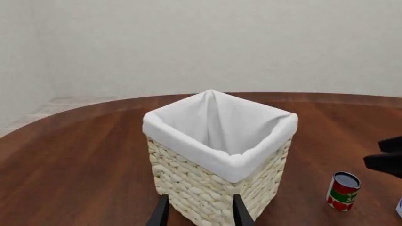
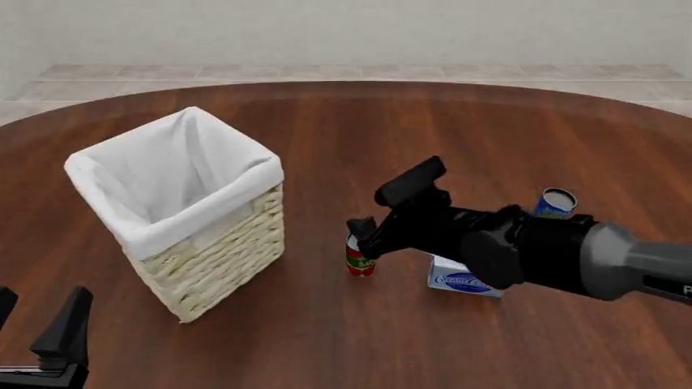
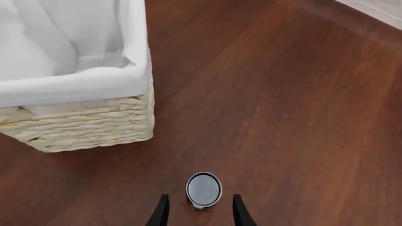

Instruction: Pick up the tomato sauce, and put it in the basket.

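Dark reddish-brown wood grain covered the round table (image 2: 454, 121), which stood on pale tiles before a plain off-white wall. We noted the basket (image 2: 222, 243) at about nine o'clock on the table in the front view: a tall square body of cream woven wicker, with a smooth white cloth liner (image 2: 162, 174) folded over its rim. The tomato sauce (image 2: 358, 259) stood upright on the wood near the centre, to the right of the basket and clear of it; it was a small cylinder with a red and green label and a silvery grey top.

The right gripper (image 3: 199, 212) was directly above the can, its two dark fingers parted and flanking the lid without visibly touching it. From the front, the arm hid the can's upper part. Behind the arm at three o'clock we recorded a blue-and-white box (image 2: 459, 279), mostly covered, and a blue can (image 2: 556, 203), partly cut off.

The left gripper (image 1: 199, 212) sat low at seven o'clock, fingers apart, facing the basket's near corner; only its tips showed in its own wrist view.
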Tool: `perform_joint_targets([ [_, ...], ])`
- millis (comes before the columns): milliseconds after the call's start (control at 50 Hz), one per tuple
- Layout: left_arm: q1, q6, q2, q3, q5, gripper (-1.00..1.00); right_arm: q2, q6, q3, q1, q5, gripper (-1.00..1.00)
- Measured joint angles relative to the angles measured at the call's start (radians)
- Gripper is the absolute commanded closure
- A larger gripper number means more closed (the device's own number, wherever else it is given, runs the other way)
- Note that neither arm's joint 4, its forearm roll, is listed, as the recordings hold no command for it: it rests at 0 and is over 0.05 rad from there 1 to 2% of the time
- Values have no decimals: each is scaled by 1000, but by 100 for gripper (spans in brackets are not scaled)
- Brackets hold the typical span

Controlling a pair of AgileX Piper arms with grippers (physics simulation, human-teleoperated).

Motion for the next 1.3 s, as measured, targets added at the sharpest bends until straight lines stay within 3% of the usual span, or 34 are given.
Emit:
perform_joint_targets([
  [660,0,0,0,0,0,-100,170,6,-91,-6,-7,-100],
  [1300,0,0,0,0,0,-100,201,-4,-46,-19,-22,-100],
])
